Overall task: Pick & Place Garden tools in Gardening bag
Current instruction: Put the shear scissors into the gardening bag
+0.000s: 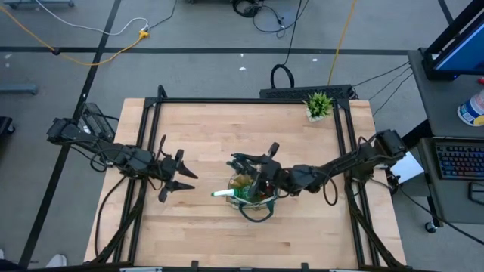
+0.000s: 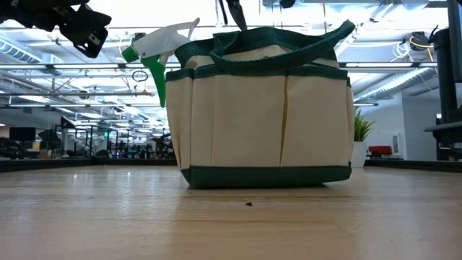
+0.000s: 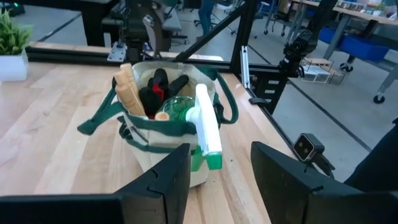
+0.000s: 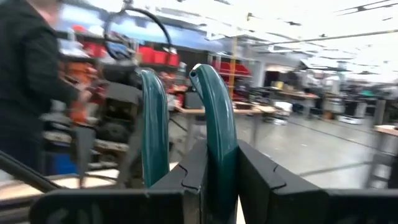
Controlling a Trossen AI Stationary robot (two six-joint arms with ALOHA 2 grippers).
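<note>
From above, the gardening bag (image 1: 253, 195) sits near the middle of the wooden table (image 1: 204, 136), with the spray bottle's white nozzle poking out of its left side. The right gripper (image 1: 259, 183) reaches over the bag from the right, and the left gripper (image 1: 184, 179) hangs to the left of the bag, apart from it, its fingers spread with nothing between them. A small potted plant (image 1: 319, 105) stands at the table's far right corner. At table height, the beige bag (image 2: 263, 108) with green trim stands upright, and the green spray bottle (image 2: 155, 54) leans out at one end. The left wrist view shows the bag (image 3: 166, 127) holding the spray bottle (image 3: 202, 124), a wooden handle (image 3: 131, 90) and a red-and-black item (image 3: 159, 87), beyond parted fingers (image 3: 158, 186). In the right wrist view, the fingers (image 4: 193, 177) are clenched on one teal handle of the pruning shears (image 4: 217, 134); a person in dark clothing (image 4: 28, 81) stands in the room behind.
</note>
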